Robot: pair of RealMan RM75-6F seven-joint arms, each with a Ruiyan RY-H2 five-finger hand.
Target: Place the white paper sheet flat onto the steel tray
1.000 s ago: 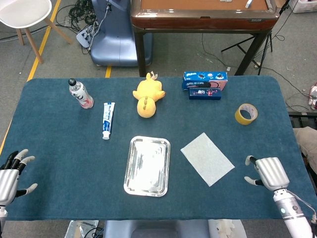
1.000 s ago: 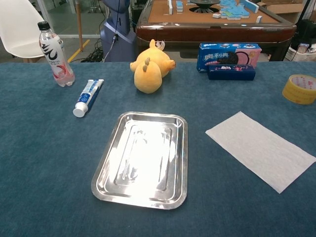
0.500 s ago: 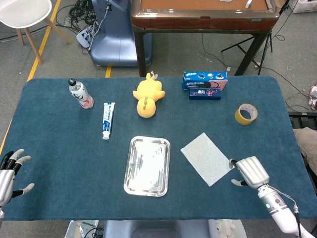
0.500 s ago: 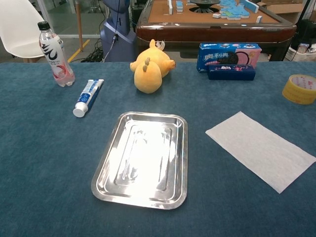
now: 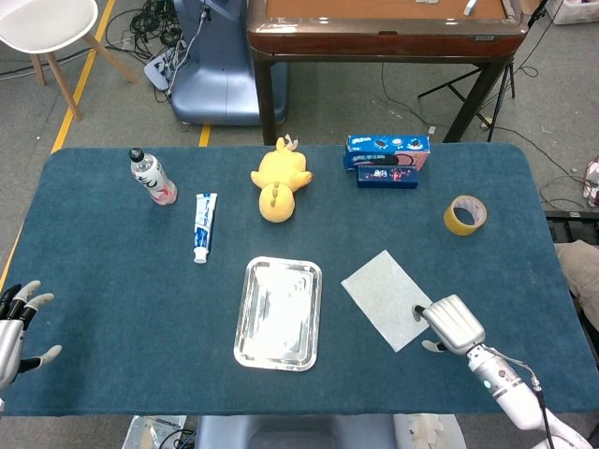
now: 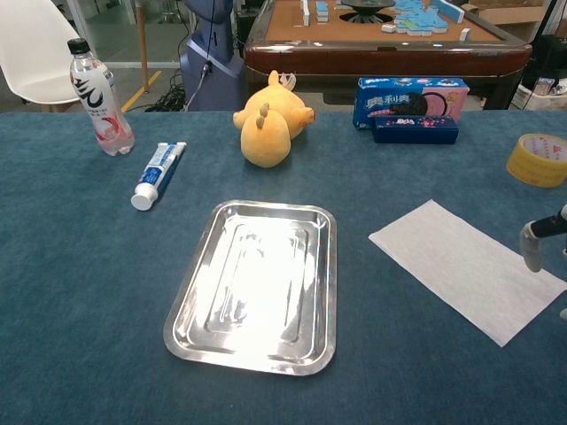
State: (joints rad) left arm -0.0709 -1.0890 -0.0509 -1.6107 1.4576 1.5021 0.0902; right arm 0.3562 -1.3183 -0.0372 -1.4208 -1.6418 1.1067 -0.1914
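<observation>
The white paper sheet [image 5: 390, 298] [image 6: 467, 266] lies flat on the blue cloth, to the right of the steel tray [image 5: 278, 313] [image 6: 260, 284]. The tray holds nothing. My right hand [image 5: 450, 324] hovers at the sheet's near right corner with its fingers half open and nothing in it; in the chest view only one fingertip [image 6: 532, 245] shows over the sheet's right edge. Whether it touches the paper I cannot tell. My left hand [image 5: 17, 323] stays at the table's near left edge, fingers apart and holding nothing.
Along the far side stand a water bottle [image 5: 153, 177], a toothpaste tube [image 5: 203, 225], a yellow plush toy [image 5: 279, 179] and a blue snack box [image 5: 387, 159]. A roll of yellow tape [image 5: 464, 215] lies at the right.
My right hand has moved left and down from the table's right side to the sheet's near right corner, and now enters the chest view. My left hand has barely moved. Sheet and tray have not moved.
</observation>
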